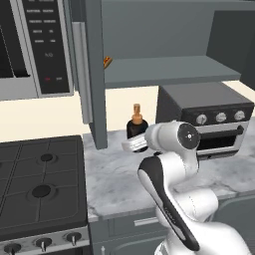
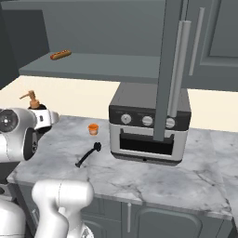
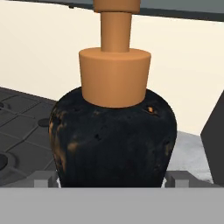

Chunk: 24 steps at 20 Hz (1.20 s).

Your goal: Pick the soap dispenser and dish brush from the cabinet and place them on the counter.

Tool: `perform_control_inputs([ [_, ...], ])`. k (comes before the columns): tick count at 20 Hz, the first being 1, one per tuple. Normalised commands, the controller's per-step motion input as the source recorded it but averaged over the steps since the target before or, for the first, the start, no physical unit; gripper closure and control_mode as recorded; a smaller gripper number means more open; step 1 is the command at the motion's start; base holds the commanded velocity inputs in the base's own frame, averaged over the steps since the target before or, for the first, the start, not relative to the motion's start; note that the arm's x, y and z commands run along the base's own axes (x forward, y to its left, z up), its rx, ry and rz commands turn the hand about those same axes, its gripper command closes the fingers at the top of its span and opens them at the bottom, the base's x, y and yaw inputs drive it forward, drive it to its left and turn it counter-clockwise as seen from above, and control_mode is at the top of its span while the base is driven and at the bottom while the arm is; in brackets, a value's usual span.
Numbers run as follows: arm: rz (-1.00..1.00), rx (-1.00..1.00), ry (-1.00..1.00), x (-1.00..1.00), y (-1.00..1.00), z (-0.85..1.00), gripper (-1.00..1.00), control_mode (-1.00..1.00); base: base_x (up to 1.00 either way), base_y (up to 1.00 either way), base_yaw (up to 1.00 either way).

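The soap dispenser (image 3: 113, 140), a dark bottle with an orange-brown pump, is upright close in front of the hand camera. My gripper (image 3: 111, 177) has one fingertip on each side of the bottle's lower body. I cannot tell if they touch it. The soap dispenser (image 1: 135, 124) is at the marble counter (image 1: 114, 179) beside the open cabinet door (image 1: 94, 74); my hand hides its base. The dish brush (image 2: 88, 155) lies flat on the counter (image 2: 153, 181). Above, the cabinet shelf (image 2: 93, 62) is open.
A toaster oven (image 2: 148, 125) sits on the counter to the right, with a small orange cup (image 2: 93, 128) left of it. A brown roll (image 2: 61, 55) lies on the shelf. The black stove (image 1: 40, 184) and microwave (image 1: 35, 45) are to the left.
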Motion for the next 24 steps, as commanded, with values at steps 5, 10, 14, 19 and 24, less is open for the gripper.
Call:
perform_control_inputs([
  [5,0.00,0.03,-0.08,0.29,0.07,-0.46,1.00,-1.00,0.00,0.00,0.00],
  [10,0.02,0.00,-0.06,0.28,0.04,-0.49,1.00,-1.00,0.00,0.00,0.00],
  [14,0.03,0.00,-0.07,0.13,0.00,-0.53,1.00,-1.00,0.00,0.00,0.00],
  [19,0.05,0.00,-0.10,0.05,-0.01,-0.58,1.00,-1.00,0.00,0.00,0.00],
  [24,0.07,0.00,-0.12,0.01,-0.04,-0.51,1.00,-1.00,0.00,0.00,0.00],
])
